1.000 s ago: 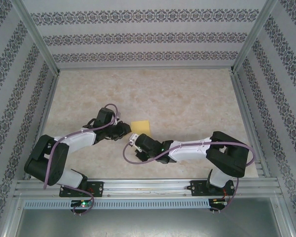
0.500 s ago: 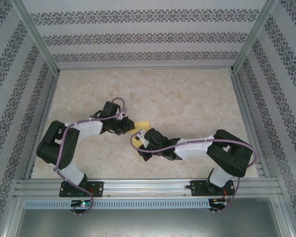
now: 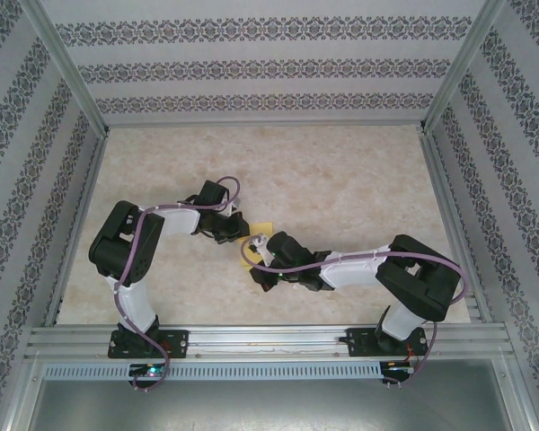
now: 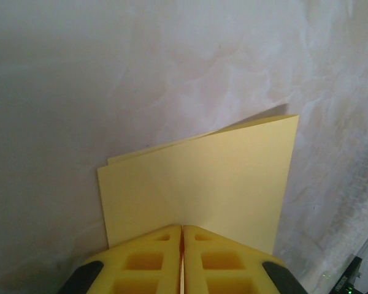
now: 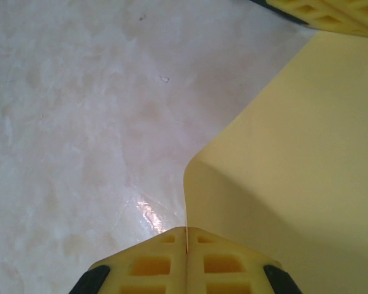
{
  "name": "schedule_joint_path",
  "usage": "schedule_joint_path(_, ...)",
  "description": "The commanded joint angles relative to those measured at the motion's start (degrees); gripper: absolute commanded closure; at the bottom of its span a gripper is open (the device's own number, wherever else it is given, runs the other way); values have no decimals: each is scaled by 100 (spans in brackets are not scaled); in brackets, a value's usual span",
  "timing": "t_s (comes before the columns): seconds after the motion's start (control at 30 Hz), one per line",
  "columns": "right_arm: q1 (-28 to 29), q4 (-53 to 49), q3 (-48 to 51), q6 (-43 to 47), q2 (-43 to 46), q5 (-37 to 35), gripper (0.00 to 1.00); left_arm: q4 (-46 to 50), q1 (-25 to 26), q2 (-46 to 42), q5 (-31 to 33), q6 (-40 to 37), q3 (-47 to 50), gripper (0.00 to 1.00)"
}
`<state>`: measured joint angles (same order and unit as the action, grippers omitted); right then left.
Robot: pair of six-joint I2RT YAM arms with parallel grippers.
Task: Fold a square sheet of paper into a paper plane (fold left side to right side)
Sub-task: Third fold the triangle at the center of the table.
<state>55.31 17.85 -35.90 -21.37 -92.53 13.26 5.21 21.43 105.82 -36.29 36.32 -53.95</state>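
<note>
From above, only a sliver of the paper (image 3: 259, 232) shows, pinched between the left gripper (image 3: 238, 235) and the right gripper (image 3: 250, 255), a little nearer the table's (image 3: 341, 180) near edge than its far one, about midway between the side edges; its outline cannot be read there.

The left wrist view gives the shape: the paper (image 4: 214, 184) is doubled over, two layers with their far edges almost matched and a thin strip of the lower layer peeping out on the left; it runs broader across than deep. The left gripper (image 4: 182, 228) has its jaws pressed together on the near edge.

The right wrist view shows the paper (image 5: 294, 153) curling up off the table (image 5: 80, 122) over its own shadow; the right gripper (image 5: 186, 231) is clamped on a thin edge, jaws closed.
</note>
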Motion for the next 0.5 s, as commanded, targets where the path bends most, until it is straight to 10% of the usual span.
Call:
schedule_joint_path(0.0,-90,210,92,-228,91,160,100,448,66,171,343,-289,-41,92)
schedule_joint_path(0.47,-645,342,375,-865,191,250,100,630,104,258,626,-397,-24,95)
